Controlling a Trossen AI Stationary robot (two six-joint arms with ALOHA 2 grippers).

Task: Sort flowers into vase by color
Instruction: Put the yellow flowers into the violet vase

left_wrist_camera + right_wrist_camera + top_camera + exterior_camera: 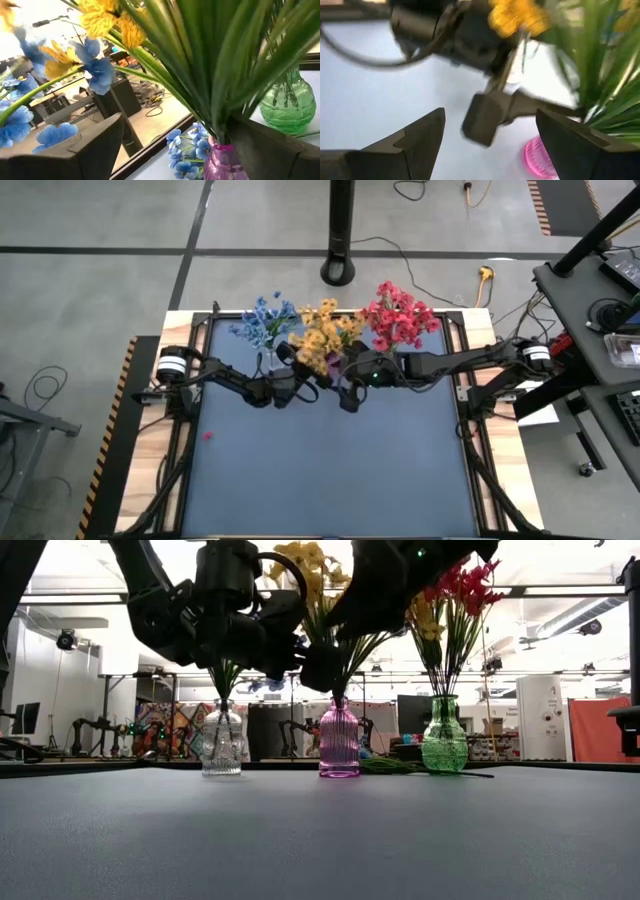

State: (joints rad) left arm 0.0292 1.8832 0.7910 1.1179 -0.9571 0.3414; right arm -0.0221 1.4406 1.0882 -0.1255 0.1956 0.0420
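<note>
1. Flowers stand in three bunches along the far edge of the dark table (330, 480): blue flowers (264, 318) on the left, yellow-orange flowers (322, 332) in the middle, red flowers (400, 317) on the right.
2. Each bunch is a cluster of small blossoms on long thin green stems with narrow leaves, fanning out above its vase.
3. In the low view, the blue stems sit in a clear glass vase (222, 740), the yellow-orange ones in a ribbed pink vase (338, 741), the red ones in a green vase (444, 737); some yellow blossoms (425, 618) also show above the green vase.
4. A green sprig (400, 767) lies flat on the table between the pink and green vases.
5. A small red bit (207, 435) lies alone on the table, well apart from the vases, toward the left.
6. The left gripper (305, 377) hangs just beside the yellow-orange bunch, its fingers spread wide on either side of the stems above the pink vase, not closed on them.
7. The right gripper (348, 394) is near the same bunch on the other side, fingers wide apart and holding nothing.
</note>
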